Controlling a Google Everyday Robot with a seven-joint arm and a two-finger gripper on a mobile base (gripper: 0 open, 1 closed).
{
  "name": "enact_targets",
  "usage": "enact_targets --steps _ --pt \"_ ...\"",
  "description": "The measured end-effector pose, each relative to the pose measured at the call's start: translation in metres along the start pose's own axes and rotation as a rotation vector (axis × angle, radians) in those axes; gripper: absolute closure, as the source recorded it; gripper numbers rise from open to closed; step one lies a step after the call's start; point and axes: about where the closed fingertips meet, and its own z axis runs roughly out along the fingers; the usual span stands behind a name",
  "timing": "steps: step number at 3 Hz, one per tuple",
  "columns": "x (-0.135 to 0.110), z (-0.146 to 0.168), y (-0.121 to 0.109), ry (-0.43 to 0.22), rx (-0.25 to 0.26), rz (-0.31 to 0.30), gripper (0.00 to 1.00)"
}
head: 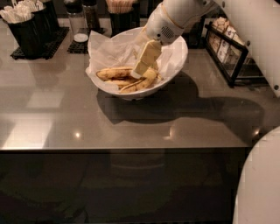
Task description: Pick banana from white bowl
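The white bowl stands on the grey counter, lined with crinkled white paper. Several bananas lie in it. The banana, the longest and thickest one, yellow with brown blotches, lies across the bowl's left side. Shorter, paler bananas lie in front of it. My gripper reaches down into the bowl from the upper right. Its tip is at the right end of the banana, just above the pile. The arm hides the bowl's back right part.
Black holders with utensils stand at the back left, with shakers and a stick holder behind the bowl. A black wire rack with packets stands at the right. The counter's front edge runs across the middle.
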Motion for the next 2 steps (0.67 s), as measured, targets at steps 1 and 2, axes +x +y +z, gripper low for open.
enact_targets --steps 1,2 --pt "0.002 0.006 -0.001 -0.01 -0.002 0.01 0.41" --pt "0.004 0.027 -0.004 -0.029 -0.041 0.019 0.42"
